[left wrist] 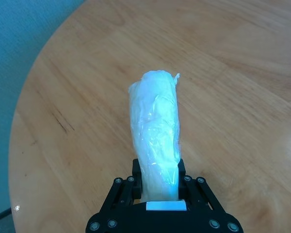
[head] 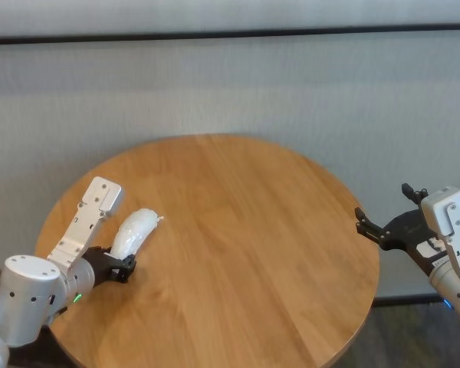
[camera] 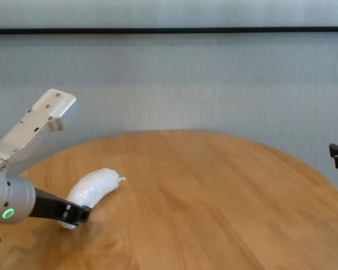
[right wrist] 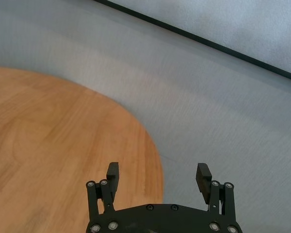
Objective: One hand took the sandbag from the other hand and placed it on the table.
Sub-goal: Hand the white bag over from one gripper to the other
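The left gripper (left wrist: pixel 157 194) has its jaws clamped on the near end of the sandbag (head: pixel 134 232), which slants up over the left part of the round surface (head: pixel 245 253). The right gripper (right wrist: pixel 159 175) hangs off the right edge, well apart, jaws wide and empty. Judging by this, the handover and the placing are both not yet done.

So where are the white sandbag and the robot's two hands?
sandbag (left wrist: pixel 157 131), left wrist view, mid-body.
left hand (left wrist: pixel 157 191), left wrist view, between fingertips gripping the sandbag.
right hand (right wrist: pixel 158 175), right wrist view, gap between open fingertips.
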### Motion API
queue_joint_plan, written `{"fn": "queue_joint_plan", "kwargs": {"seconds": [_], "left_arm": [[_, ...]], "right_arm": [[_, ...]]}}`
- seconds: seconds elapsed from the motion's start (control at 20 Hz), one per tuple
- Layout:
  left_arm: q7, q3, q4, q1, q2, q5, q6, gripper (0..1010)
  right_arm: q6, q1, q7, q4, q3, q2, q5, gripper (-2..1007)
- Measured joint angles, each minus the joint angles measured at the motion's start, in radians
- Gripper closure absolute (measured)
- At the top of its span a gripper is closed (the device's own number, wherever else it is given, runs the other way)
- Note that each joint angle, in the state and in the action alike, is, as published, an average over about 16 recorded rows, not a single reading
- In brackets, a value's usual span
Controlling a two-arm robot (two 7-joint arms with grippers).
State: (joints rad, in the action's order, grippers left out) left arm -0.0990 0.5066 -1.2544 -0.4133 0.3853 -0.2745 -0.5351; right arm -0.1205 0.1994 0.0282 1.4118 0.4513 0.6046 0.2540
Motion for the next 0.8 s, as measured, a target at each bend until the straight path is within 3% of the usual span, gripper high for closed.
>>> {"fn": "queue_joint_plan", "kwargs": {"seconds": [0.5, 0.8], "left_arm": [[-0.002, -0.001, 0.000, 0.001, 0.000, 0.000, 0.002, 615], [-0.005, -0.011, -0.006, 0.009, -0.001, 0.002, 0.023, 615]], "right_arm": [[0.000, 0.000, 0.000, 0.000, 0.000, 0.000, 0.000, 3], [0.000, 0.000, 0.000, 0.000, 0.000, 0.000, 0.000, 3]]}}
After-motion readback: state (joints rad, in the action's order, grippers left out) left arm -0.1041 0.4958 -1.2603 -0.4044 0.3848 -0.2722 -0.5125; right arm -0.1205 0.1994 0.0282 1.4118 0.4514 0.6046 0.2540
